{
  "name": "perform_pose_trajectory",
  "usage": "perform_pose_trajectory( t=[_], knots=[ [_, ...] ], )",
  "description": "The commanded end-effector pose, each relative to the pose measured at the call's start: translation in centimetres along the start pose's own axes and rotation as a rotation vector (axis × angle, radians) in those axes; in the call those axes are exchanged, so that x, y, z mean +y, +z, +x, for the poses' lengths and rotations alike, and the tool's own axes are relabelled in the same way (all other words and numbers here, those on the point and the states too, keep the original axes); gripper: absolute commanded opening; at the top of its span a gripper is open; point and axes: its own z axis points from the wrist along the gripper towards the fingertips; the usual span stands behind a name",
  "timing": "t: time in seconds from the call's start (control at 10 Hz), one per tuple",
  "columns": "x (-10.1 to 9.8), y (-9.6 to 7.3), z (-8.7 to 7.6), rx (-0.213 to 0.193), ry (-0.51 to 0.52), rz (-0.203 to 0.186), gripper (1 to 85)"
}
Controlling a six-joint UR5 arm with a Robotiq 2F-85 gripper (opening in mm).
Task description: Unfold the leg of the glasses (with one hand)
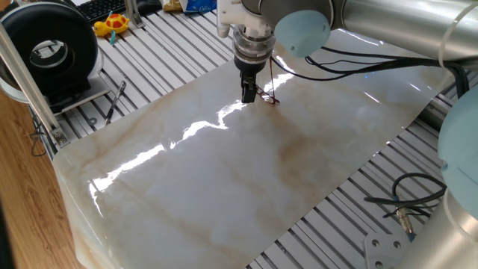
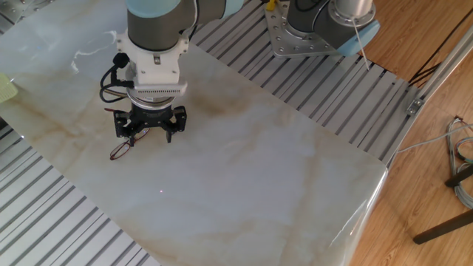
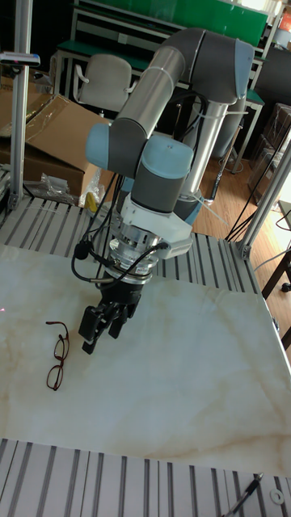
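Seen from one fixed view, the hand points straight down over the far part of the marble-patterned sheet, and from this side its fingers overlap into one dark shape, so their spread cannot be judged; the glasses show only as a few thin reddish lines just to the side of the fingertips, partly behind them, and whether they touch is unclear. A black pen-like tool lies on the slatted table beyond the sheet's edge, well apart from the hand. From the other fixed view, the hand is seen from above with its two fingers spread wide apart and nothing between them; the glasses lie on the sheet partly under the wrist, only one lens loop and a thin temple line showing clearly. The tall fixed view gives the plainest look: the hand hangs open just above the sheet, and the glasses lie flat beside it, near but apart, both lens rims visible, a temple arm plain to see.
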Motion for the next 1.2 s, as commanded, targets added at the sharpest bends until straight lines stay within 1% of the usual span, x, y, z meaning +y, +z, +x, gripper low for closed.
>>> perform_pose_trajectory(
  t=[0.0, 0.2, 0.4, 0.5, 0.6, 0.8, 1.1],
  knots=[
    [-0.4, -0.1, 0.5, 0.015, -0.012, 0.012, 72.3],
    [-0.3, -0.1, 0.3, 0.009, -0.010, 0.007, 72.3],
    [-0.4, 0.0, 0.8, 0.023, -0.028, 0.011, 72.0],
    [-0.2, 0.2, 1.3, 0.018, -0.030, 0.008, 72.0],
    [-0.1, 0.3, 2.0, 0.024, -0.035, 0.007, 72.0],
    [-0.3, 0.4, 3.2, 0.039, -0.056, 0.017, 72.0],
    [0.1, 0.9, 5.2, 0.050, -0.095, 0.022, 72.0]
  ],
)
